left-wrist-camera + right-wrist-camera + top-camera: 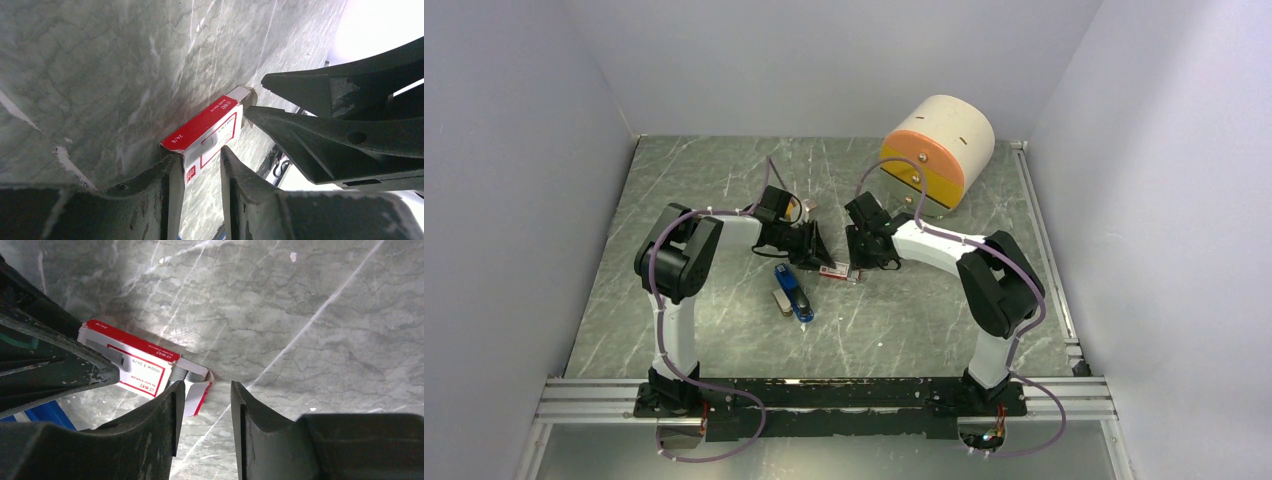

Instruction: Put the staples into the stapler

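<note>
A small red-and-white box point(832, 270) lies on the table between my two grippers. Its flap point(197, 392) hangs open, and the silver-grey ribbed staples point(186, 374) show in that open end. My left gripper point(200, 170) is open, its tips at the box's point(207, 132) closed end. My right gripper point(205, 400) is open, its left finger point(155, 425) against the open flap, holding nothing. The blue stapler point(795, 292) lies on the table just in front of the left gripper point(811, 247).
A large cream cylinder with an orange and yellow face point(936, 150) stands at the back right. A small tan-grey piece point(781, 303) lies beside the stapler. White walls close in the table on three sides.
</note>
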You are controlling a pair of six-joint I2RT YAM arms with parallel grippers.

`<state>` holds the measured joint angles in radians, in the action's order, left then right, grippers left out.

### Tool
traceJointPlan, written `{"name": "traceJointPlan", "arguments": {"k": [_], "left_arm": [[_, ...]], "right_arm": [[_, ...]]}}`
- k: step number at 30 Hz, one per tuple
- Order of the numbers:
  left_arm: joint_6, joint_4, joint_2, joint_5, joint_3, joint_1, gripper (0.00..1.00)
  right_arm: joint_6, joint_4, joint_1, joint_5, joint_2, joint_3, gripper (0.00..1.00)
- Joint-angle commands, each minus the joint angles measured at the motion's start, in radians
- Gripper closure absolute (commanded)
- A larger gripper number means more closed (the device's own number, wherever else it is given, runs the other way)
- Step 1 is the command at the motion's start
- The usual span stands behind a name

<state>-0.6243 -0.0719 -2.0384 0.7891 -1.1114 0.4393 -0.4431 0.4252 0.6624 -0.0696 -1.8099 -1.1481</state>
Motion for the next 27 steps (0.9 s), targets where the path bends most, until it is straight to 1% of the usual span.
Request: {"name": "traceJointPlan", "arguments": {"k": [1, 3, 5, 11, 12, 14, 16, 17, 27], "left_arm": [[0.001, 0.015, -0.013, -0.013, 0.020, -0.006, 0.63], [0.000, 0.015, -0.014, -0.014, 0.020, -0.007, 0.63], [0.002, 0.012, -0.014, -0.017, 0.019, -0.007, 0.63], [0.000, 0.018, -0.006, -0.019, 0.020, -0.010, 0.63], [0.001, 0.017, -0.005, -0.020, 0.020, -0.010, 0.63], [0.003, 0.017, -0.003, -0.021, 0.020, -0.011, 0.63], [0.002, 0.021, -0.003, -0.019, 0.022, -0.013, 0.65], [0.000, 0.024, -0.003, -0.018, 0.023, -0.014, 0.65], [0.008, 0.016, -0.003, -0.027, 0.020, -0.019, 0.68]], "right_arm": [[-0.021, 0.022, 0.004, -0.047, 0.006, 0.019, 0.59], [-0.028, 0.023, 0.004, -0.047, 0.006, 0.023, 0.62], [-0.034, 0.019, 0.003, -0.042, 0.006, 0.028, 0.68], [-0.049, 0.012, 0.004, -0.034, 0.013, 0.032, 0.78], [-0.049, 0.011, 0.003, -0.033, 0.015, 0.034, 0.82], [-0.054, 0.010, 0.003, -0.037, 0.019, 0.038, 0.92], [-0.060, 0.007, 0.003, -0.041, 0.023, 0.047, 0.99], [-0.061, 0.005, 0.001, -0.043, 0.025, 0.053, 1.00], [-0.074, -0.009, -0.022, -0.080, 0.073, 0.116, 1.00]]}}
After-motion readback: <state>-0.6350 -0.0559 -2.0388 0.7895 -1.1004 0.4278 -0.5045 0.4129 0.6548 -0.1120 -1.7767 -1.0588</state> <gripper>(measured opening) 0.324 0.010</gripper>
